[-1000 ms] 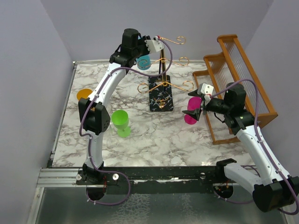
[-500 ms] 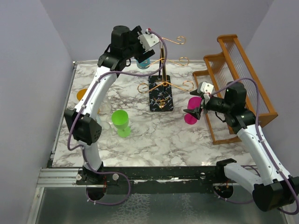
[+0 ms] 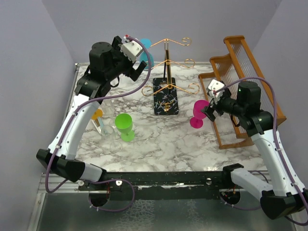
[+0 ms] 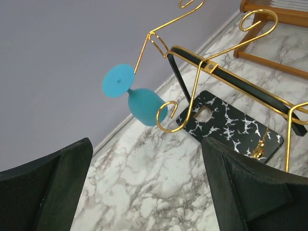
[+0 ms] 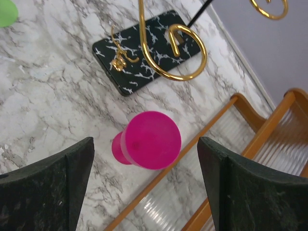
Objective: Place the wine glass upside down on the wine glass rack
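Note:
A teal wine glass (image 4: 143, 107) hangs upside down by its foot from a left scroll arm of the gold wire wine glass rack (image 4: 207, 65). The rack's black speckled base (image 3: 165, 96) stands at mid-table. My left gripper (image 3: 138, 69) is open and empty, raised to the left of the rack and apart from the teal glass (image 3: 146, 48). In the left wrist view the left gripper (image 4: 147, 144) has only marble between its fingers. A magenta wine glass (image 3: 197, 115) stands on the table right of the rack. My right gripper (image 5: 144, 144) hovers open above the magenta glass (image 5: 151, 139) without touching it.
A green glass (image 3: 124, 126) stands left of centre. An orange glass (image 3: 97, 115) is partly hidden behind my left arm. A brown wooden slatted rack (image 3: 245, 82) fills the right side, close to the magenta glass. Walls enclose the table at the back and sides.
My left gripper opened, let go of the teal glass on the rack arm and drew back to the left. The right gripper shifted slightly up and right over the magenta glass.

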### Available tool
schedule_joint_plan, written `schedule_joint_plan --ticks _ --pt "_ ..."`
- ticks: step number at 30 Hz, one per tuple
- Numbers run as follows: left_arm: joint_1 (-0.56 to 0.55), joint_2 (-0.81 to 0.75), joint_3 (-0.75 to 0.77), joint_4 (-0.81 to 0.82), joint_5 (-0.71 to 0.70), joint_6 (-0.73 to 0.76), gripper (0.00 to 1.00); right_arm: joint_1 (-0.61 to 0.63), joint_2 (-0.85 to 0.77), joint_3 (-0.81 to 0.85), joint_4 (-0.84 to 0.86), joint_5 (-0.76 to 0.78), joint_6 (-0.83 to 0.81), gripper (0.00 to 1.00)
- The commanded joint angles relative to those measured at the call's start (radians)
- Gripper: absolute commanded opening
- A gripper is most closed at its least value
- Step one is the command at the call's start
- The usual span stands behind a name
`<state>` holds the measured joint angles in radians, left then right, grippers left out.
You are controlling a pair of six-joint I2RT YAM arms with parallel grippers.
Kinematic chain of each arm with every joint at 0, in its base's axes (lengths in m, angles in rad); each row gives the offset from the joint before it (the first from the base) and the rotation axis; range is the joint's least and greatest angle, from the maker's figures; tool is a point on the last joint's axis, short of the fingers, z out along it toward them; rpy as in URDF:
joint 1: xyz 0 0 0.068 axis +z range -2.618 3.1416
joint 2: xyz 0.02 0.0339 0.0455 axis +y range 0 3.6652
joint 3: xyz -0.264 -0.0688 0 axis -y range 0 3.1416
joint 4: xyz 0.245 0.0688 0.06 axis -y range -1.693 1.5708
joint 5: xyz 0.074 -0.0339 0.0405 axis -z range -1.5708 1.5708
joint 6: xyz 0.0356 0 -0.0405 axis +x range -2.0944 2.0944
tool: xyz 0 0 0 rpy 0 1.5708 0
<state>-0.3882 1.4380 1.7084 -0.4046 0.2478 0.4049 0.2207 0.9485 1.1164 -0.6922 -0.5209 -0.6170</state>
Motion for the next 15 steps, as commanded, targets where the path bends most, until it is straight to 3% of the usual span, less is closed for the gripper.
schedule_joint_plan --ticks 1,8,15 --pt "-0.003 -0.115 -0.078 -0.070 -0.084 -0.100 0.99 -0.003 0.064 0.062 -0.112 0.187 0.041 0.85" --pt "0.005 -0.245 -0.205 -0.094 -0.133 -0.106 0.99 -0.003 0.166 0.080 -0.088 0.320 0.107 0.74" --pt "0.018 -0.277 -0.234 -0.118 -0.124 -0.090 0.99 -0.003 0.251 0.074 -0.021 0.393 0.214 0.66"
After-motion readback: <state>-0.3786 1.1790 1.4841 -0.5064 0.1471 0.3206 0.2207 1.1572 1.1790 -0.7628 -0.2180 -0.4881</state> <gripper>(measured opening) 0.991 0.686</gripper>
